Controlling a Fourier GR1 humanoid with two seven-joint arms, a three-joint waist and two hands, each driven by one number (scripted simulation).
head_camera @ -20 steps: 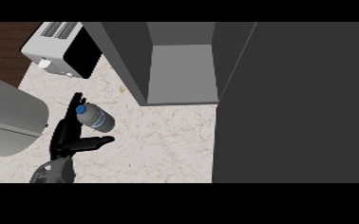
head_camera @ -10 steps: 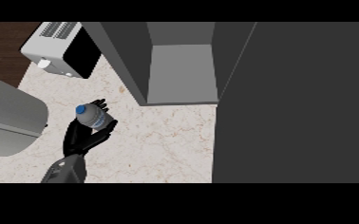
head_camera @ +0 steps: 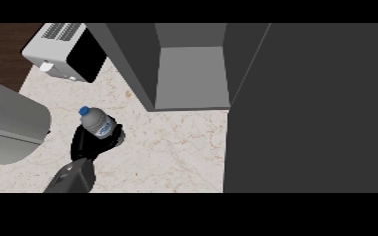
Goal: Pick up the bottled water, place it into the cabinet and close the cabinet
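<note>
The bottled water (head_camera: 97,122), clear with a blue cap, is held at the left of the head view, cap pointing up-left. My left hand (head_camera: 87,143) is shut on it from below, fingers curled round its lower body, which they partly hide. The grey cabinet (head_camera: 190,75) stands open up and to the right of the bottle, its inner shelf bare. Its dark door (head_camera: 303,105) is swung wide open and fills the right side of the view. My right hand does not show.
A white toaster (head_camera: 63,50) sits at the upper left by the cabinet's side wall. A large grey rounded object (head_camera: 18,125) lies at the left edge, close to the bottle. Marbled counter (head_camera: 170,150) stretches between the hand and the door.
My left hand, open beside the bottle a second ago, has curled round it. The bottle now sits in the hand, tilted slightly more upright.
</note>
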